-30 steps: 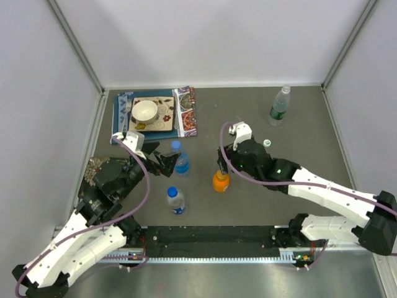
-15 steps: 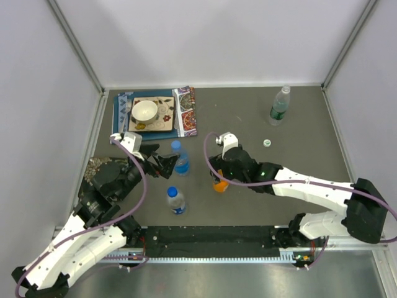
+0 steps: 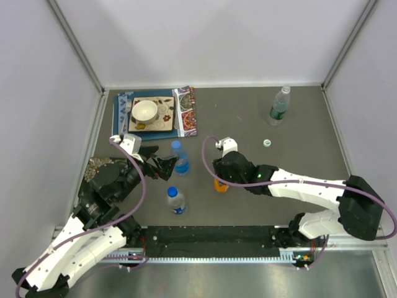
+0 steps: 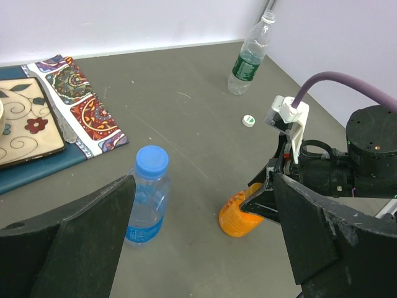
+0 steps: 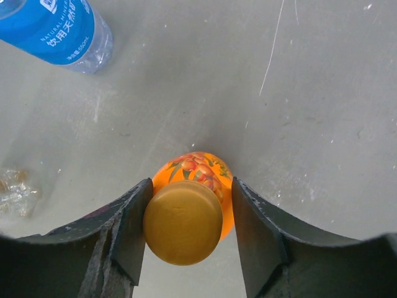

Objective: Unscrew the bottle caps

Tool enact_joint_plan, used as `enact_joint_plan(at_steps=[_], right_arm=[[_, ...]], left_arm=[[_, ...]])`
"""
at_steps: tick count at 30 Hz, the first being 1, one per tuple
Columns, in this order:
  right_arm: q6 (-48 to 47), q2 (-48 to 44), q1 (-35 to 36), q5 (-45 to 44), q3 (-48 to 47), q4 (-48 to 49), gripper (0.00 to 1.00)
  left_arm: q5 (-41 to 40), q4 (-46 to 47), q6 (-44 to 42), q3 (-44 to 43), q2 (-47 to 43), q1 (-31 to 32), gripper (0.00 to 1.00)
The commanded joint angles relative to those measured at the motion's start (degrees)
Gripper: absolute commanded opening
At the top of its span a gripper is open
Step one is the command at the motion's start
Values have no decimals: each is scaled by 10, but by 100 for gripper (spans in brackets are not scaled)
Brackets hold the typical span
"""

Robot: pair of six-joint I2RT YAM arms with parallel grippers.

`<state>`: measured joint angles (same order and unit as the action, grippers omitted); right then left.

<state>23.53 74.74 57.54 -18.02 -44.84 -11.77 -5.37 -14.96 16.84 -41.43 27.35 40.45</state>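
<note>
The short orange bottle (image 3: pixel 220 185) stands mid-table, also in the left wrist view (image 4: pixel 239 218). My right gripper (image 3: pixel 218 176) is over it, open, its jaws either side of the orange cap (image 5: pixel 183 221); the left finger touches the cap and a thin gap shows at the right finger. My left gripper (image 3: pixel 164 166) is wide open and empty, beside a blue-capped bottle (image 3: pixel 180 159) that also shows in the left wrist view (image 4: pixel 147 198). A second blue-capped bottle (image 3: pixel 175 200) stands nearer. The greenish bottle (image 3: pixel 279 105) stands far right, and a white cap (image 3: pixel 266 143) lies loose on the table.
A patterned mat (image 3: pixel 185 112) with a plate and a white bowl (image 3: pixel 144 110) lies at the back left. A dark crumpled thing (image 3: pixel 99 167) sits at the left edge. A black rail (image 3: pixel 211 236) runs along the near edge. White walls close in three sides.
My right gripper has moved down, from above the orange bottle to straddling its cap. My left arm has barely moved.
</note>
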Motion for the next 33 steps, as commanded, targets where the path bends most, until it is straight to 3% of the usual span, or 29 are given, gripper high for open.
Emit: enact_joint_plan(at_steps=[1, 6, 9, 10, 11, 12, 16, 21, 23, 26, 33], right_arm=[[13, -2, 7, 3, 4, 11, 50], [12, -67, 8, -30, -15, -14, 43], [-8, -134, 8, -62, -57, -33, 34], [-16, -146, 8, -68, -68, -35, 26], [-25, -164, 7, -79, -95, -44, 8], [-35, -166, 6, -84, -111, -52, 1], [-19, -159, -24, -44, -190, -101, 0], [62, -161, -133, 159, -237, -102, 0], [81, -164, -178, 278, -244, -75, 0], [107, -173, -200, 371, -254, -43, 0], [105, -180, -202, 432, -286, -41, 0]], left_arm=[[8, 13, 7, 8, -11, 1, 98], [8, 16, 11, 10, -8, 1, 98], [-52, 20, 26, 0, 0, 1, 98], [-63, 22, 27, -7, 3, 0, 99], [-72, 27, 24, -13, 15, 1, 99], [-80, 28, 22, -19, 22, 0, 98], [-64, 35, 21, -76, 76, 1, 98], [18, 69, 7, -144, 161, -2, 99], [110, 91, 8, -169, 190, -6, 99], [226, 129, 17, -200, 232, -14, 99], [403, 200, 49, -230, 310, -16, 99]])
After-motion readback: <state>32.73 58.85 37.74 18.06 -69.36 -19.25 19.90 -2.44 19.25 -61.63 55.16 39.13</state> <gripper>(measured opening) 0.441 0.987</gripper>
